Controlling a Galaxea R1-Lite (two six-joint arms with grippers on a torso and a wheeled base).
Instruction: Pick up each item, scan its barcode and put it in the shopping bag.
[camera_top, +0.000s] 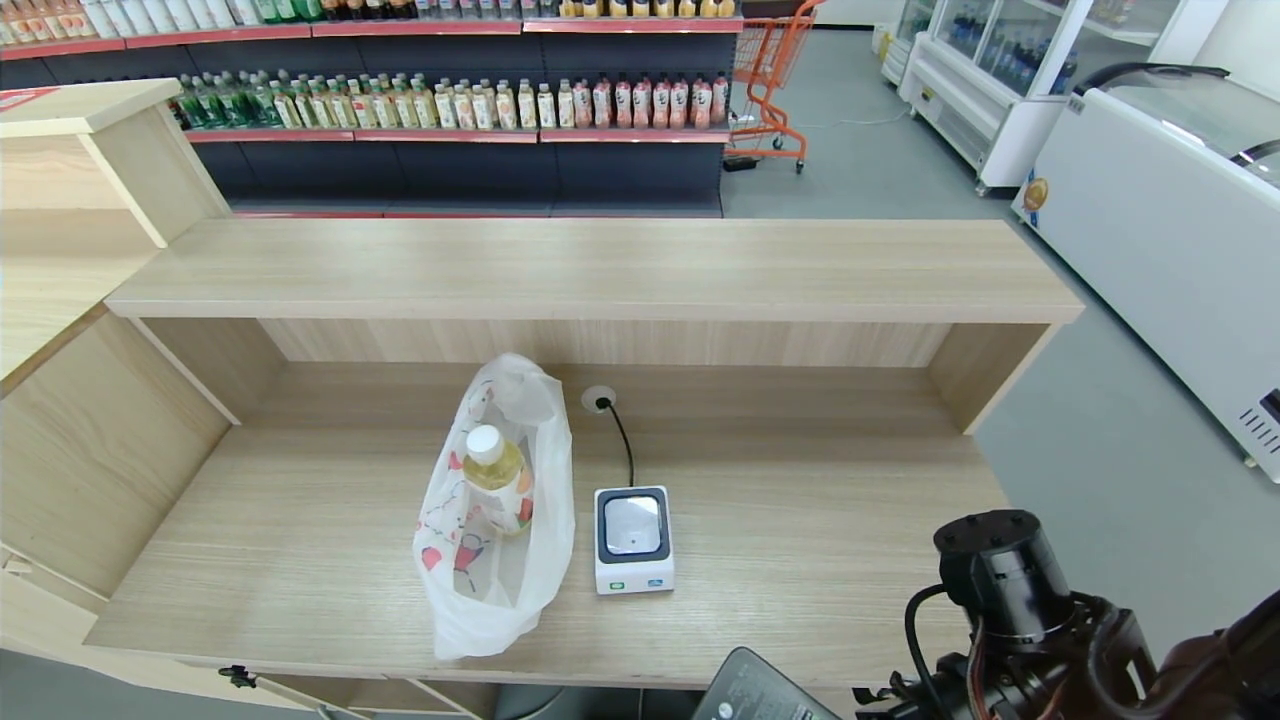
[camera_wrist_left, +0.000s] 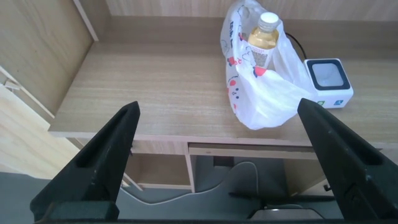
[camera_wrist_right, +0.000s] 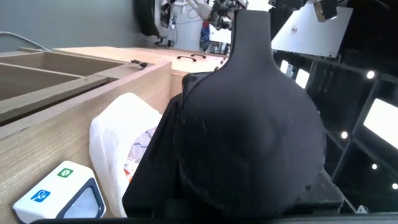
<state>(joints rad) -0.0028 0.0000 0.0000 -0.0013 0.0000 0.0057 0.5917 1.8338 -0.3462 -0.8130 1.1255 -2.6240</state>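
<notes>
A white printed shopping bag (camera_top: 495, 520) (camera_wrist_left: 261, 87) (camera_wrist_right: 124, 137) lies on the wooden desk (camera_top: 800, 540), its mouth facing up. Inside it stands a bottle (camera_top: 493, 475) (camera_wrist_left: 262, 38) of yellow drink with a white cap. Just right of the bag sits the white barcode scanner (camera_top: 633, 538) (camera_wrist_left: 328, 81) (camera_wrist_right: 59, 193), window facing up. My left gripper (camera_wrist_left: 219, 107) is open and holds nothing, hanging off the desk's front edge, left of the bag. My right gripper (camera_top: 760, 695) (camera_wrist_right: 249, 130) hangs higher than the desk top, right of the scanner.
A raised counter ledge (camera_top: 600, 268) runs along the back of the desk, with wooden side walls at both ends. The scanner's black cable (camera_top: 622, 435) goes back to a hole in the desk. Behind are drink shelves (camera_top: 450, 100), an orange cart (camera_top: 770, 70) and freezers (camera_top: 1170, 220).
</notes>
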